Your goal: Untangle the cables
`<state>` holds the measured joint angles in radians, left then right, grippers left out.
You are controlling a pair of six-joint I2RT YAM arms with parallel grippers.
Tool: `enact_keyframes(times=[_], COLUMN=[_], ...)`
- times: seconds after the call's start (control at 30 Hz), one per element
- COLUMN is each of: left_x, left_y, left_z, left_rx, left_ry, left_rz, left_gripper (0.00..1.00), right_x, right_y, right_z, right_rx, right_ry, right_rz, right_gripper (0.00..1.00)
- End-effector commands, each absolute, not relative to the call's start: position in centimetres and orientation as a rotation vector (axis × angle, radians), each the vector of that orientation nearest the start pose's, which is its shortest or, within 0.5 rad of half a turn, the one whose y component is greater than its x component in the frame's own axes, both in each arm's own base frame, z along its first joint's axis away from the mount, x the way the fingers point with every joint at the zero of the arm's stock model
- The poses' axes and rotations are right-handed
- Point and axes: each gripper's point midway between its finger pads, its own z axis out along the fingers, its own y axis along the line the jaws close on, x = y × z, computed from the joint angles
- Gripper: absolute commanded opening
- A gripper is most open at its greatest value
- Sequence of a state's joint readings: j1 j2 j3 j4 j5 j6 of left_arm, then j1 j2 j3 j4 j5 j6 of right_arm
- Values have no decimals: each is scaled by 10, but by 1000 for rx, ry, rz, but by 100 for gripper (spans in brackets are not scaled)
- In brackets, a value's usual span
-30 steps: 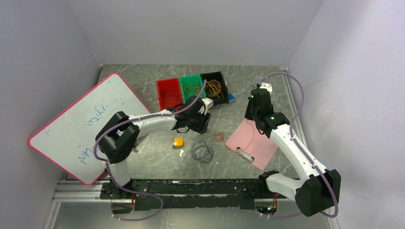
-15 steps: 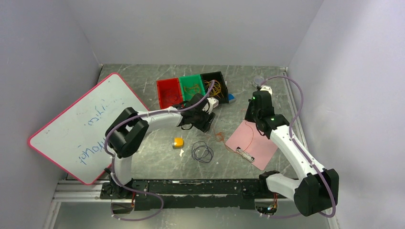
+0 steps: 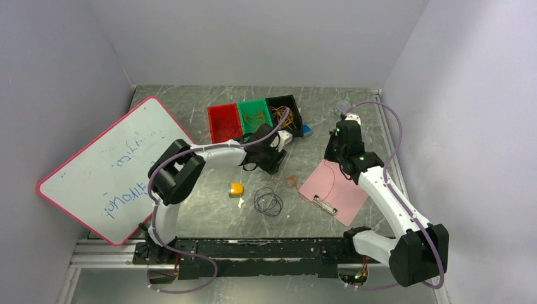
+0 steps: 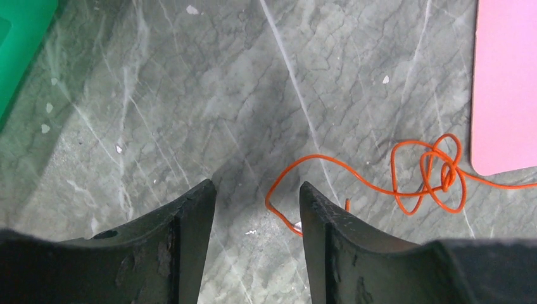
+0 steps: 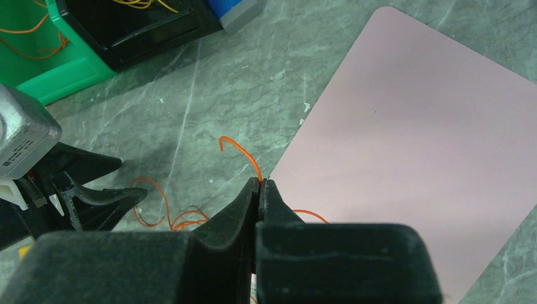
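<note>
The desk (image 3: 209, 212) carries one pink-framed whiteboard (image 3: 107, 168), far out to the side of the left pincer (image 4: 256, 185). Two arms work over it. Since a second ago the left arm's elbow has swung in toward the middle and its pincer has crept a little nearer the orange cable (image 4: 447, 178). The right arm has hardly stirred.

One pink sheet (image 3: 339, 187) lies under and just ahead of the right pincer (image 5: 260, 183). Three bins stand in a row beyond the left pincer: red (image 3: 223, 123), green (image 3: 253, 115) and black (image 3: 285, 111). The green and black ones hold more thin wires.

Two cables lie loose on the desk. The orange one runs from the left pincer across to the pink sheet, with its knot between the two pincers. The right pincer is closed tight on a stretch of it at the sheet's edge. The left pincer is spread wide with nothing in it, and the cable's loose end curls just ahead of one finger.

This reads as the left pincer lining up to take the free end, so the knot could be pulled apart between the two holds.

The dark coil (image 3: 268, 202) sits apart, behind the left pincer, unmoved. One small yellow block (image 3: 236, 189) lies beside it.
</note>
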<state>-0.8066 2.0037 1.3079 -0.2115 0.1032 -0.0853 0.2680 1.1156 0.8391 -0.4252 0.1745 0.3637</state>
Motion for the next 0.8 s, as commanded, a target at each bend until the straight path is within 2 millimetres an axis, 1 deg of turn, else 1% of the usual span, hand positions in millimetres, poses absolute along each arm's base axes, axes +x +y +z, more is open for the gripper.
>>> enact_keyframes(times=[0.0,0.23,0.43,0.57,0.67,0.77], left_x=[322,322,315,310,308,307], left_y=[-368,-363,-364,-360,-358,-357], left_z=[24,12,-1,-9,-12,-13], left_rx=[974,982,1022,1039,1044,1046], left_ry=[2336,2364,2378,2391,2399,2403], left_rz=[-519,-474,-383,-338,-330,-335], left_gripper=[56,53,50,46,39,25], right_x=[316,316,316,315,316,316], right_y=[68,68,67,67,67,67], right_z=[147,146,146,145,146,146], right_rx=[207,203,203,203,205,203], right_ry=[2254,2257,2256,2258,2256,2255], right_rz=[144,153,151,152,155,158], right_gripper=[0,0,0,0,0,0])
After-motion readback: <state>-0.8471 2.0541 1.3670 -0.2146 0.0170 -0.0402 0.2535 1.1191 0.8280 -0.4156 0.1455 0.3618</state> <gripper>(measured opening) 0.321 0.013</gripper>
